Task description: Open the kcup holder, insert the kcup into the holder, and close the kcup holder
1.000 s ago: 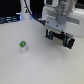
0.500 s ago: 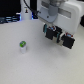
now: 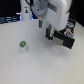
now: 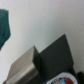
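With the gripper [image 3: 49, 33] at the kcup holder [image 3: 64, 37] on the exterior view's right, jaw state indeterminate, and the kcup [image 3: 22, 47] standing well apart on the table [image 3: 45, 65], inserting the kcup into the holder is still to come.

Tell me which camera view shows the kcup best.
The exterior view: the kcup stands upright on the white table, green top visible, apart from the gripper. The wrist view shows no kcup, only blurred close surfaces.
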Motion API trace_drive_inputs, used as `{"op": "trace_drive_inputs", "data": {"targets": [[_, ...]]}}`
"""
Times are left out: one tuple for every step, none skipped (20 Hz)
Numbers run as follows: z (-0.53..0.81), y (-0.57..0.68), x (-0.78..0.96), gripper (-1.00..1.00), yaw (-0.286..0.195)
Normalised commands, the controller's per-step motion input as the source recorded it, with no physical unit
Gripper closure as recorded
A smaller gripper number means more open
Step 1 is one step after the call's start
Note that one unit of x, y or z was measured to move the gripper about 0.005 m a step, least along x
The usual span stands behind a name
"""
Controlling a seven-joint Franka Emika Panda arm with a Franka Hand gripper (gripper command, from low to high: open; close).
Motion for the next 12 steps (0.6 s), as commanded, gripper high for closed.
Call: {"op": "trace_drive_inputs", "data": {"targets": [[-0.04,-0.51,-0.34,-1.00,-0.223],[-0.06,-0.52,-0.34,-1.00,-0.224],[-0.08,-0.51,-0.36,-1.00,-0.224],[-0.12,-0.51,-0.37,-1.00,-0.223],[-0.16,-0.51,-0.39,-1.00,-0.220],[-0.20,-0.50,-0.40,-1.00,-0.218],[-0.22,-0.50,-0.40,-1.00,-0.219],[-0.24,-0.49,-0.39,-1.00,-0.220],[-0.26,-0.49,-0.39,-1.00,-0.221],[-0.22,-0.47,-0.38,-1.00,-0.220],[-0.28,-0.49,-0.36,-1.00,-0.220],[-0.29,-0.49,-0.36,-1.00,-0.220]]}}
